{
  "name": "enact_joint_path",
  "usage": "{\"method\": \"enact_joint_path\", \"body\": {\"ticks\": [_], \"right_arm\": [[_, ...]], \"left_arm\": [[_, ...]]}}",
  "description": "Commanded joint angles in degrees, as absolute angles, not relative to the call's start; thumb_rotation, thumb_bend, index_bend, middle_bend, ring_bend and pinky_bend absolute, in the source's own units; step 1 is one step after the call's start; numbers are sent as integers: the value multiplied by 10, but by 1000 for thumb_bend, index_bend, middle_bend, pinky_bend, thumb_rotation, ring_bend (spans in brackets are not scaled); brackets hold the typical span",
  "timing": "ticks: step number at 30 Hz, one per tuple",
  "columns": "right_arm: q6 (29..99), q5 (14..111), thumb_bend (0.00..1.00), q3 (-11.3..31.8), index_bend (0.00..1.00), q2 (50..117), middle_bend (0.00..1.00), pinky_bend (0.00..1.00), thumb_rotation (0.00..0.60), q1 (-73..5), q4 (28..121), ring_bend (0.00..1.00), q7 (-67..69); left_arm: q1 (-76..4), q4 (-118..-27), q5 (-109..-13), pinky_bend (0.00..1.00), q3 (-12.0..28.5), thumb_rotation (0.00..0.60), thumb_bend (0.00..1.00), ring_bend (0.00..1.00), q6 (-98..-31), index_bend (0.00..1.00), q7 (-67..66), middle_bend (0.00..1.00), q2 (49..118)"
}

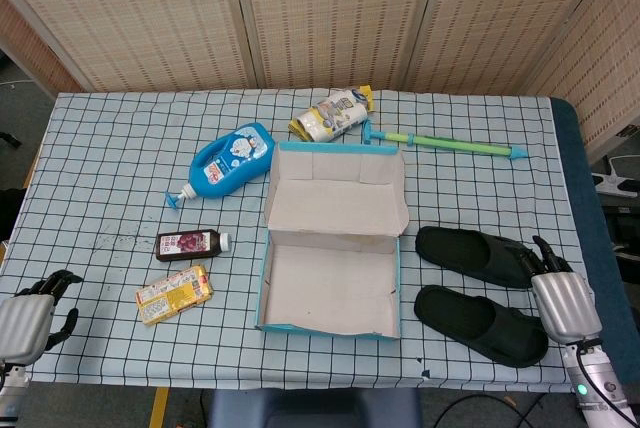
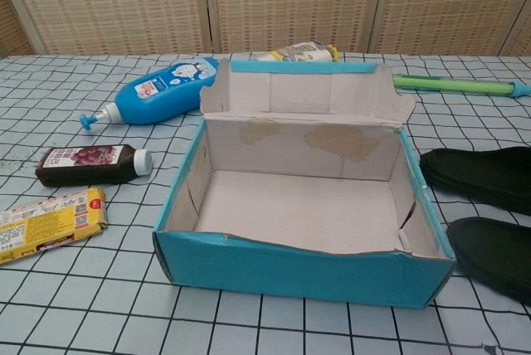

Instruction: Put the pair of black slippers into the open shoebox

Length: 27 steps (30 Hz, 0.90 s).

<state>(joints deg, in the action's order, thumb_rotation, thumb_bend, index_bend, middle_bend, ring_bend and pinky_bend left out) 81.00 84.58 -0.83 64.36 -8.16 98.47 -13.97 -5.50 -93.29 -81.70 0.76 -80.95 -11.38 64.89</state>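
Observation:
Two black slippers lie side by side right of the box: the far slipper [image 1: 468, 254] [image 2: 481, 174] and the near slipper [image 1: 478, 323] [image 2: 495, 254]. The open shoebox [image 1: 331, 323] [image 2: 299, 268] is blue outside, bare cardboard inside, lid folded back, and holds nothing. My right hand [image 1: 559, 296] hovers at the slippers' right ends, fingers apart and reaching toward the far slipper, holding nothing. My left hand [image 1: 28, 315] sits at the table's near left corner, fingers loosely curved, holding nothing. Neither hand shows in the chest view.
A blue bottle [image 1: 232, 161] [image 2: 162, 89], a dark juice bottle [image 1: 190, 243] [image 2: 90, 164] and a yellow snack pack [image 1: 174, 293] [image 2: 48, 222] lie left of the box. A snack bag [image 1: 330, 115] and a green-blue stick [image 1: 455, 144] [image 2: 456, 85] lie behind it.

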Motion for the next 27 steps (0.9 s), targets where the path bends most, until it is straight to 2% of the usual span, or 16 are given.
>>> {"method": "enact_joint_path", "body": {"ticks": [1,9,13,19,23,27], "right_arm": [[795,851,1,-14,153,641,204,285,600,-83,982,36,-117],[745,864,1,-44,154,615,203,285,600,-84,1003,36,-31],[693,855,1,-71,139,579,202,286,600,-89,1034,36,21],[677,841,1,-86,85,571,198,289,600,-81,1040,35,-29],[664,815,0,-84,14,582,125,279,600,-81,1028,9,-71],[658,796,0,-76,0,602,22,201,600,-83,1007,0,-102]], "left_arm": [[-55,-933,-816,491,8,600,449,335,-809,277,-114,229,649],[-54,-932,-823,492,8,600,449,335,-815,277,-105,229,647],[-57,-928,-816,492,10,600,449,335,-805,277,-100,228,648],[-51,-934,-818,492,8,600,449,335,-816,277,-100,228,643],[-45,-939,-815,492,9,600,449,335,-823,277,-99,228,641],[-45,-940,-813,492,9,600,449,335,-821,277,-103,229,641]]}}
